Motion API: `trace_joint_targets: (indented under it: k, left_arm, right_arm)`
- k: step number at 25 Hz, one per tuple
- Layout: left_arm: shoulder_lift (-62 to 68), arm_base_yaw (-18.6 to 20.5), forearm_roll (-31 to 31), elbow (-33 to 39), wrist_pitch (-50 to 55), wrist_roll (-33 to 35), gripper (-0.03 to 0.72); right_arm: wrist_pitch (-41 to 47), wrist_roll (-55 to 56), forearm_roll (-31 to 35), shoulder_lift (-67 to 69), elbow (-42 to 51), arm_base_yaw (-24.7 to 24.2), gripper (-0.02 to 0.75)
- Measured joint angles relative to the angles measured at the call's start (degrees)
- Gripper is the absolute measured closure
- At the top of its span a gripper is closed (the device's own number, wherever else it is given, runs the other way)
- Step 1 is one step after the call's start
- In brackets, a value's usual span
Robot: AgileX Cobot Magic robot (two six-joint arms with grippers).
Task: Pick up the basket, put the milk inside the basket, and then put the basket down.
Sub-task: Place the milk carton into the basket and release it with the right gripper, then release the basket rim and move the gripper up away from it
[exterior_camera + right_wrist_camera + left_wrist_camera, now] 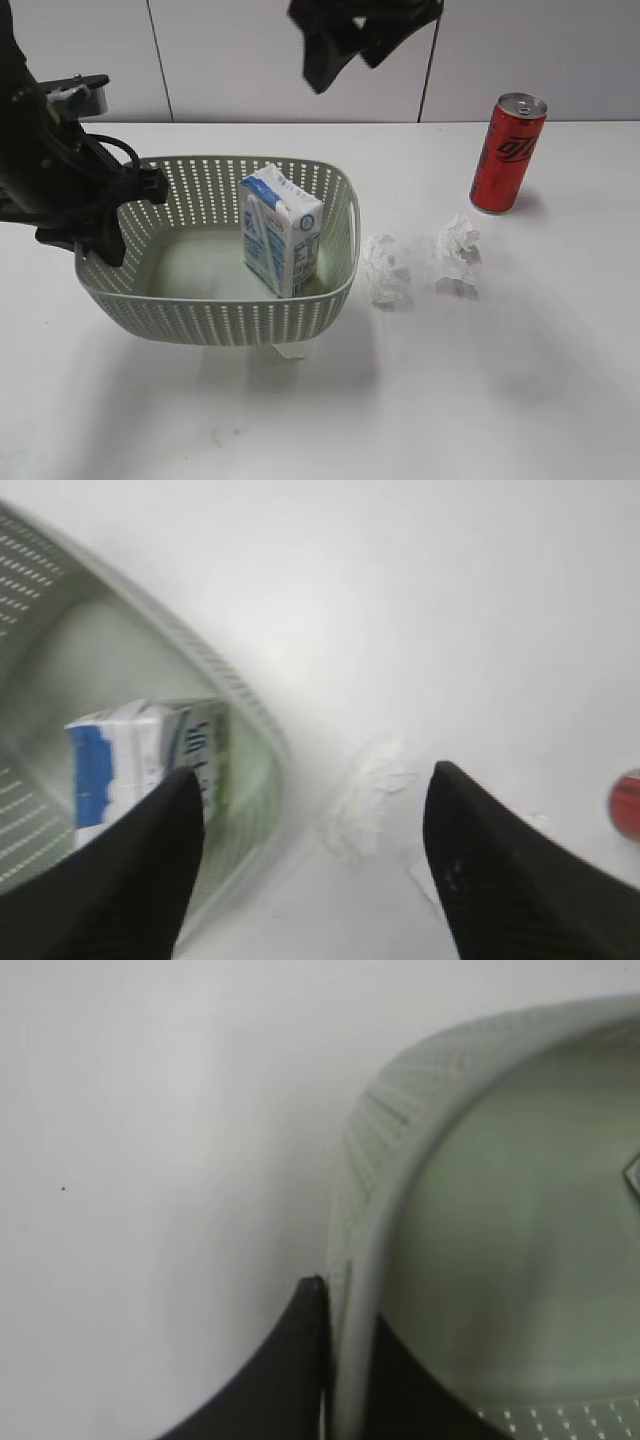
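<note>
The pale sage-green basket [215,310] is held a little above the white table, with a shadow under it. My left gripper [110,225] is shut on the basket's left rim [375,1250], one finger outside the wall and one inside. The white-and-blue milk carton [280,232] stands upright inside the basket, toward its right side; it also shows in the right wrist view [140,765]. My right gripper [345,45] is open and empty, high above the basket's far right edge; in the right wrist view its fingers [315,830] frame the basket rim [250,715] and crumpled paper.
A red soda can [508,152] stands at the back right. Two crumpled white paper balls [385,270] [458,250] lie right of the basket. A small white scrap [290,349] lies under the basket's front edge.
</note>
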Motion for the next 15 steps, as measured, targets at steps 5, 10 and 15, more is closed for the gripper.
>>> trace_joint_targets:
  k: [5,10,15]
  left_arm:
    - [0.0,0.0,-0.5,0.0,2.0,1.1,0.69]
    - [0.0,0.0,-1.1,0.0,2.4,1.9,0.69]
    - [0.0,0.0,-1.4,0.0,2.3,2.3,0.69]
  right_arm:
    - [0.0,0.1,0.2,-3.0,2.2,-11.5,0.196]
    - [0.0,0.1,0.2,-7.0,8.5,-22.0,0.196]
    - [0.1,0.0,0.2,-12.0,13.8,-29.0,0.196]
